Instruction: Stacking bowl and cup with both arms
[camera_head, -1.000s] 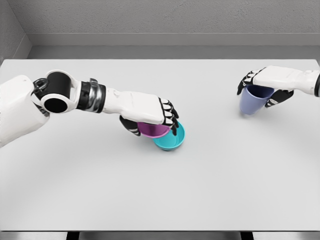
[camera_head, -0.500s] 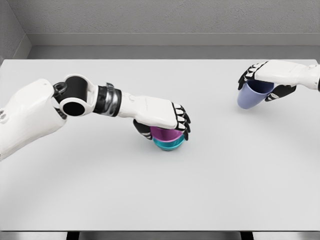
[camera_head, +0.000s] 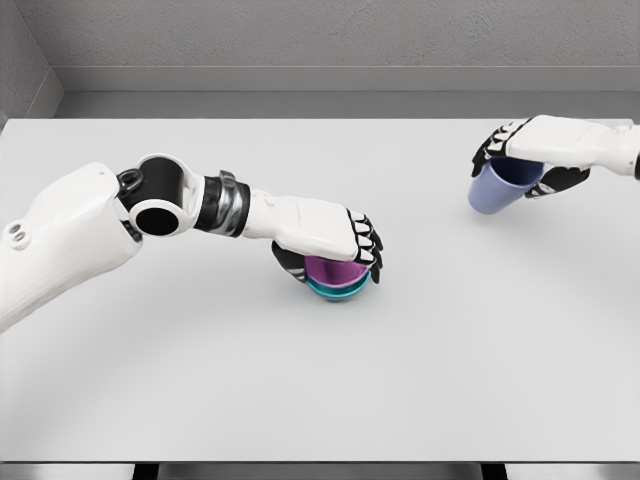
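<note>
A purple bowl (camera_head: 333, 271) sits nested in a teal bowl (camera_head: 338, 291) near the middle of the white table (camera_head: 320, 380). My left hand (camera_head: 335, 250) covers the purple bowl from above, fingers curled over its rim and thumb at its near-left side. At the far right, my right hand (camera_head: 525, 165) grips a lavender-blue cup (camera_head: 495, 189) by its rim. The cup is tilted, with its bottom pointing down and to the left, and it hangs just above the table.
A strip of grey floor lies between the table's far edge and a grey wall (camera_head: 320, 50). The table's front edge runs along the bottom of the view.
My left hand carried the purple bowl right and down into the teal bowl, where it now sits deep. My right hand lifted the cup slightly, shifted it left and tilted it.
</note>
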